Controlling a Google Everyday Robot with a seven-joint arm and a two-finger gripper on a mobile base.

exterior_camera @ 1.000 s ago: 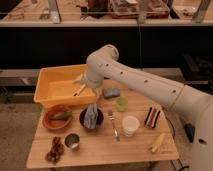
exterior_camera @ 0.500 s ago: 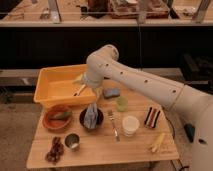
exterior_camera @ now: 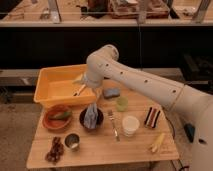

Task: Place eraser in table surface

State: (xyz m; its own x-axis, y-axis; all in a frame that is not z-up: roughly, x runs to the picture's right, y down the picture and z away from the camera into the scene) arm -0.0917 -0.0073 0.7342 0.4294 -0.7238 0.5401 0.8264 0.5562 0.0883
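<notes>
Found no legible text, label, brand, number or sign anywhere in view. Inspected eraser [exterior_camera: 152,117] lying on desk [exterior_camera: 102,153], right of white cup [exterior_camera: 130,125]: black, red and white stripes only, no lettering. Inspected yellow tub [exterior_camera: 49,85]: plain walls. Located tool [exterior_camera: 82,90] low over tub's near right corner: no readable marking.

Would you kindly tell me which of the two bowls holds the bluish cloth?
The dark bowl, where the cloth stands bunched; the reddish-brown bowl beside it holds something green. The pincer hangs just beyond the dark bowl, over the yellow tub's rim.
</notes>
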